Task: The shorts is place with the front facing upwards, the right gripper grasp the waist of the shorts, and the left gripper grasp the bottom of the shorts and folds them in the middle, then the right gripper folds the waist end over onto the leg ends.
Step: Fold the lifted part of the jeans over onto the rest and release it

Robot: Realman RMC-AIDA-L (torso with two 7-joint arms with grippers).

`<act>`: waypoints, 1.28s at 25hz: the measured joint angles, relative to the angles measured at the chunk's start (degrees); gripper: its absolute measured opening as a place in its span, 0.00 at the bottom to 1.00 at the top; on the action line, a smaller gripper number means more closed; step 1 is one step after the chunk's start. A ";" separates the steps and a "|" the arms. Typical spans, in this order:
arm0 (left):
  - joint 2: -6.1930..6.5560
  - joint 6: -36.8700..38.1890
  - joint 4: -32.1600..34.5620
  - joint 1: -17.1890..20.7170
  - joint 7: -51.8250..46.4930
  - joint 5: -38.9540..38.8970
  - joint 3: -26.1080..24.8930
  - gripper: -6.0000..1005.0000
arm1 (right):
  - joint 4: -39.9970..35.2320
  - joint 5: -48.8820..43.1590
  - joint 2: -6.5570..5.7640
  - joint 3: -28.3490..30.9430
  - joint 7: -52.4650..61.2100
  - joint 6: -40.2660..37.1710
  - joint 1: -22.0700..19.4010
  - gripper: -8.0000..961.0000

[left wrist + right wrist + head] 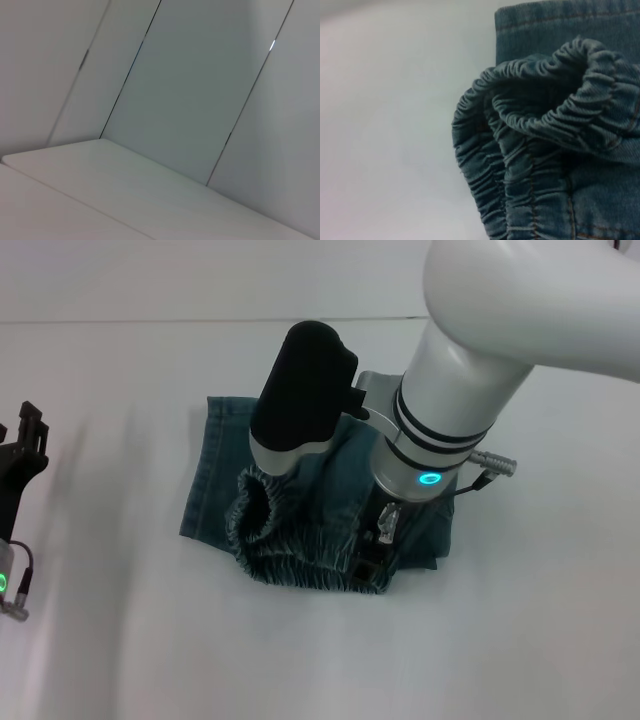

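Head view: the shorts (300, 490) lie on the white table (520, 640).
Right gripper (372, 562): down at the waist (290, 565); grip unclear.
Left gripper (22, 455): parked aside.
Feel: soft, floppy; grab the thick waist.

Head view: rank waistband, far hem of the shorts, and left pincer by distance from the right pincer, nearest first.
1. Waistband: bunched right beside the right pincer, at the near edge of the shorts.
2. Far hem: flat along the edge of the shorts away from the robot, behind the arm.
3. Left pincer: parked off the shorts at the table's left edge.
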 joint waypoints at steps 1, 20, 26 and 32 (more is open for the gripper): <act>0.00 -0.02 -0.01 -0.01 0.00 0.00 0.00 0.51 | 0.02 -0.07 0.00 -0.33 0.03 0.11 0.04 0.84; 0.00 -0.85 0.08 0.15 0.17 -0.16 -0.29 0.51 | -0.07 0.23 0.00 -2.33 -1.47 -0.40 0.43 0.83; 0.00 -0.85 0.23 0.14 0.17 -0.18 -0.26 0.51 | 0.12 0.23 0.06 -2.54 -1.42 -0.09 0.44 0.83; 0.00 -0.83 0.23 0.19 0.18 -0.18 -0.26 0.51 | 0.66 0.22 0.31 -2.96 -0.98 0.53 0.51 0.82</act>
